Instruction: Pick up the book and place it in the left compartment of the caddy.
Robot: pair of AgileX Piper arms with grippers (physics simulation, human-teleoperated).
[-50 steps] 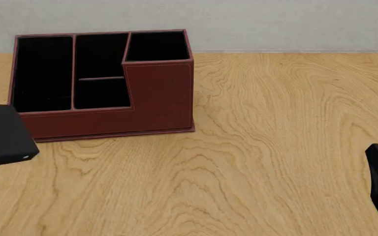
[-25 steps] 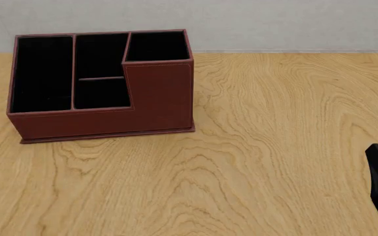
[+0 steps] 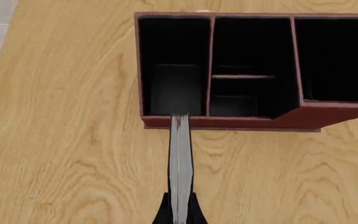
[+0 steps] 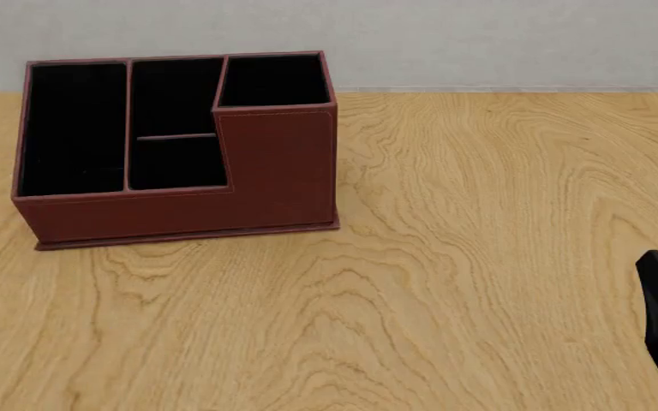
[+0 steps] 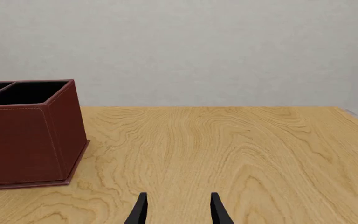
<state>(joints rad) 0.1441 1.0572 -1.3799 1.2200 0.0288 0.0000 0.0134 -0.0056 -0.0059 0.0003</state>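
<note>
Black thin book point(image 3: 180, 158), edge-on, clamped by our left gripper point(image 3: 180, 213) above the reddish-brown leather caddy point(image 4: 181, 205), is nearly cropped out of the front view, higher than before; right gripper point(image 5: 177, 210) gapes open.

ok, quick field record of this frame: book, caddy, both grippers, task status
book: held edge-on in the left gripper, page edge toward the camera, far end over the caddy's near wall
caddy: upright on the table, all four sections look empty
left compartment: in line with the book, nothing in it yet
left gripper: shut on the book, raised above the caddy
right gripper: open, holding nothing, low over bare table, apart from the caddy
task status: book not yet placed
</note>
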